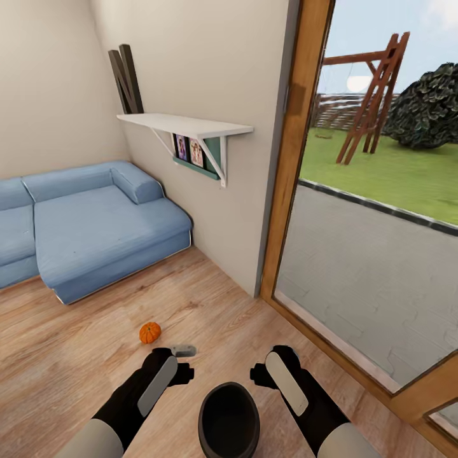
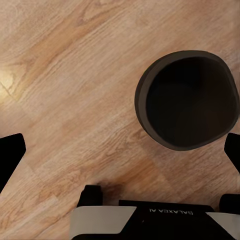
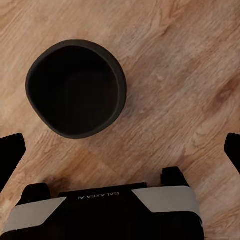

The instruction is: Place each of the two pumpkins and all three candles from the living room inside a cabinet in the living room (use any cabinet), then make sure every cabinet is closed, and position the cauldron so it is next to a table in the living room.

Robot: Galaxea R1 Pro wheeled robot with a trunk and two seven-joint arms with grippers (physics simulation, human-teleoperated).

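On the wooden floor (image 1: 76, 356) between both wide-open, empty pincers, the cauldron (image 1: 229, 420) looks rigid and heavy, best gripped by its rim.

The pumpkin (image 1: 150, 332) is bright orange and the cauldron (image 1: 229, 420) matte black. The sofa (image 1: 95, 229) is pale blue, on a warm light-brown wood-grain floor (image 1: 76, 356).

Both black, white-sleeved arms reach forward and down, low in the head view, bent slightly inward toward each other. The left gripper (image 1: 182, 364), a black two-fingered claw with a pale grey wrist panel, points downward with its fingers spread wide apart, holding nothing. The right gripper (image 1: 262, 372), of the same build, mirrors it, jaws likewise wide and empty.
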